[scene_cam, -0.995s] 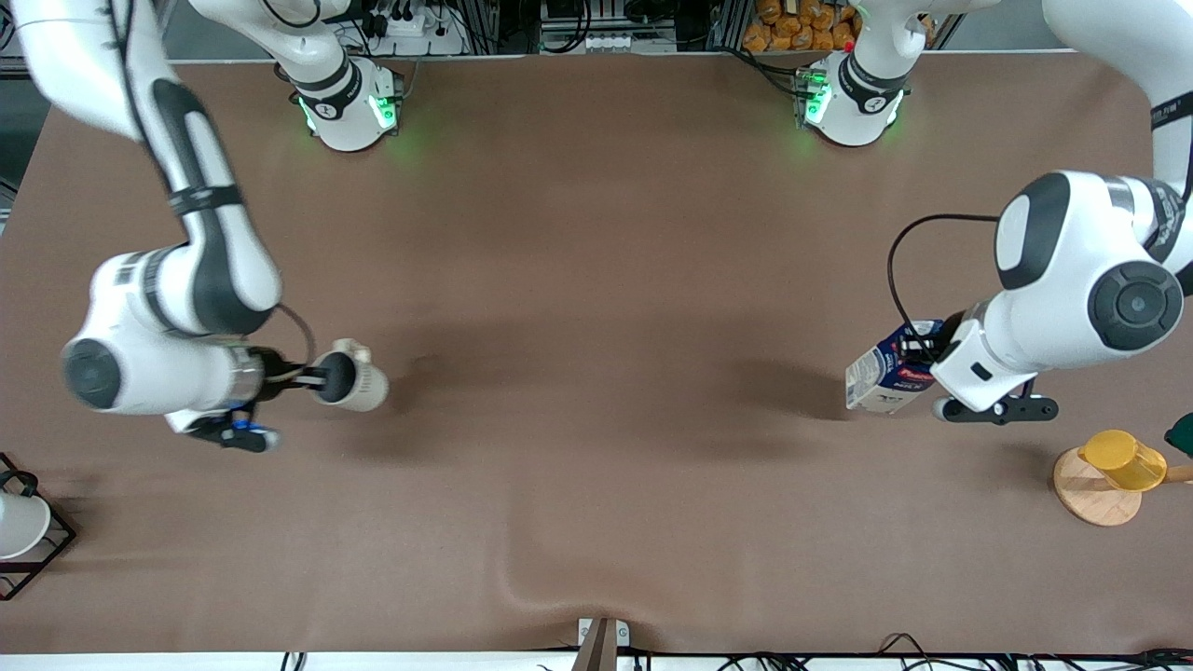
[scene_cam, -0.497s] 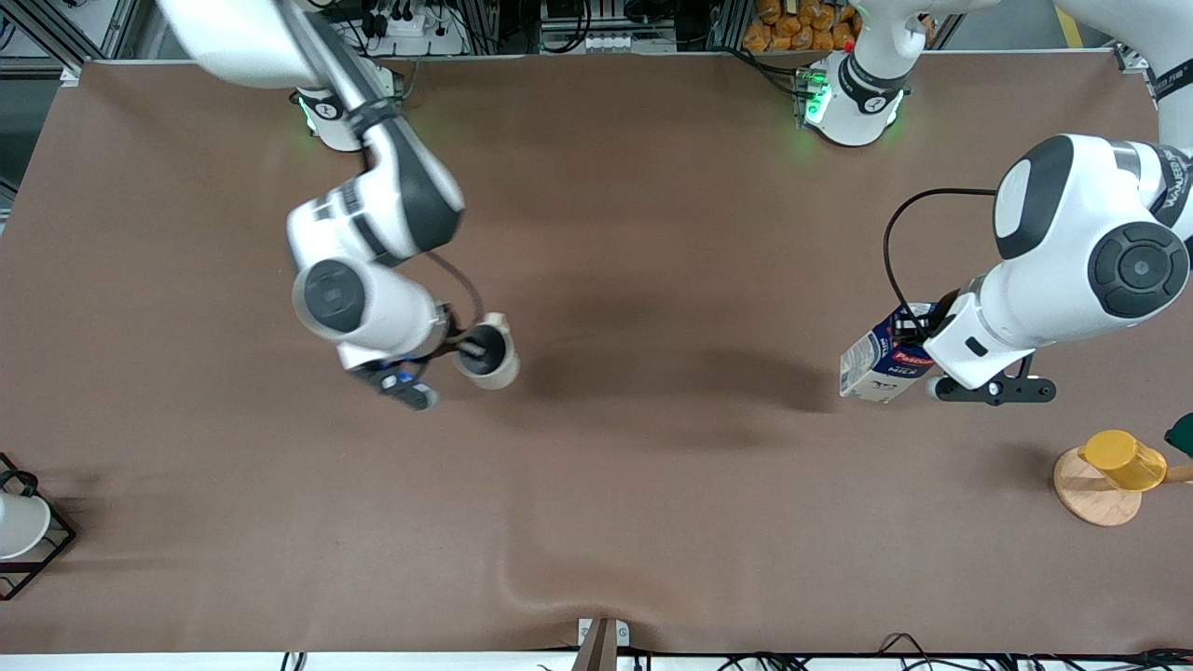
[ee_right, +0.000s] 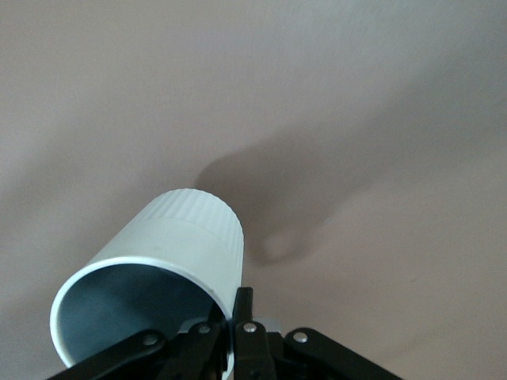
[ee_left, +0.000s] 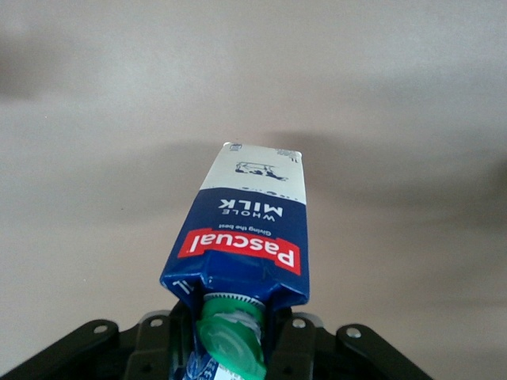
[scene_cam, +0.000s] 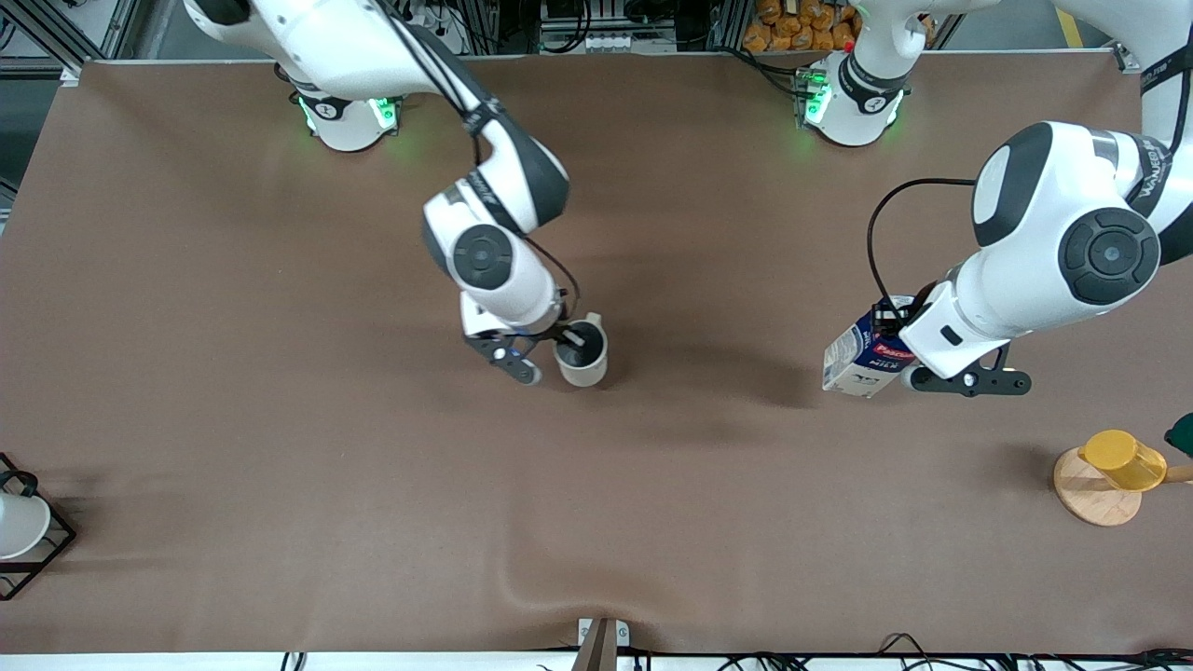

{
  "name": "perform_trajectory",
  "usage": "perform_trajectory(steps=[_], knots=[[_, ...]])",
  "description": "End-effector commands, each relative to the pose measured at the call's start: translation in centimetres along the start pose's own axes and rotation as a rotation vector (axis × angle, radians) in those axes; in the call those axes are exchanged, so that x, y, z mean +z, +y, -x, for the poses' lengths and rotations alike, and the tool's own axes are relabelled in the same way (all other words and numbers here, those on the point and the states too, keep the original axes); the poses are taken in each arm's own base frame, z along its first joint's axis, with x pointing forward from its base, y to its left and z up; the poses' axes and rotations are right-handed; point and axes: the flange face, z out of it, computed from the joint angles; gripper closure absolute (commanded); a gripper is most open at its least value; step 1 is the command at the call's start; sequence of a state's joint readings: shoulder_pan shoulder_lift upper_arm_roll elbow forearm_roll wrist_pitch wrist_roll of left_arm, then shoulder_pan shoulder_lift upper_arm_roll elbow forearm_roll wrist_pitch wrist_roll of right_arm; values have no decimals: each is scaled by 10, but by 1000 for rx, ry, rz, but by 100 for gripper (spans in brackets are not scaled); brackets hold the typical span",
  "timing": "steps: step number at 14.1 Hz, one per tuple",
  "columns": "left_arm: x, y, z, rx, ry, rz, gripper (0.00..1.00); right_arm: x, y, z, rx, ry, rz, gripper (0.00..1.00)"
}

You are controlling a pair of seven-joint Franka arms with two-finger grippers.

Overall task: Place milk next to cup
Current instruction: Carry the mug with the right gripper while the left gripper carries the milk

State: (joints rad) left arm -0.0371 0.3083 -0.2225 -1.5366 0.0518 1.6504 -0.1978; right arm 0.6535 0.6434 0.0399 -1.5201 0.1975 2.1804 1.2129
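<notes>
Milk [scene_cam: 862, 359] hangs tilted in the left gripper's [scene_cam: 897, 328] pinching jaws; right gripper [scene_cam: 570, 341] pinches the cup's [scene_cam: 582, 359] rim.

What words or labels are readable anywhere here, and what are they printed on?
"Pascual": red label on the milk carton, held in the left gripper.
"WHOLE MILK": the carton's blue band.
"Giving the best": tiny, barely legible.
Lettering on the left arm: too blurred.
The cup in the right gripper: no text visible.
</notes>
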Motion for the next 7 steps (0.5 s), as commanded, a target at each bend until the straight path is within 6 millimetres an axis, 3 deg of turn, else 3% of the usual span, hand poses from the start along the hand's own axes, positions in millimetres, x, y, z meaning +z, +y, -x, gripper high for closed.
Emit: perform_trajectory(steps=[1,3,5,6,7], knots=[[-5,6,6,-9,0,-14,85,21,-17,9,17,1,-30,100],[-3,9,7,-4,-4,-15,83,38,-21,22,12,7,-35,100],[-4,12,7,0,-3,-14,83,41,-20,18,22,11,-39,100],[-5,18,8,11,-1,-15,83,37,-19,10,37,8,-43,61],[-4,24,11,21,-9,-18,83,36,-19,9,41,9,-44,1]])
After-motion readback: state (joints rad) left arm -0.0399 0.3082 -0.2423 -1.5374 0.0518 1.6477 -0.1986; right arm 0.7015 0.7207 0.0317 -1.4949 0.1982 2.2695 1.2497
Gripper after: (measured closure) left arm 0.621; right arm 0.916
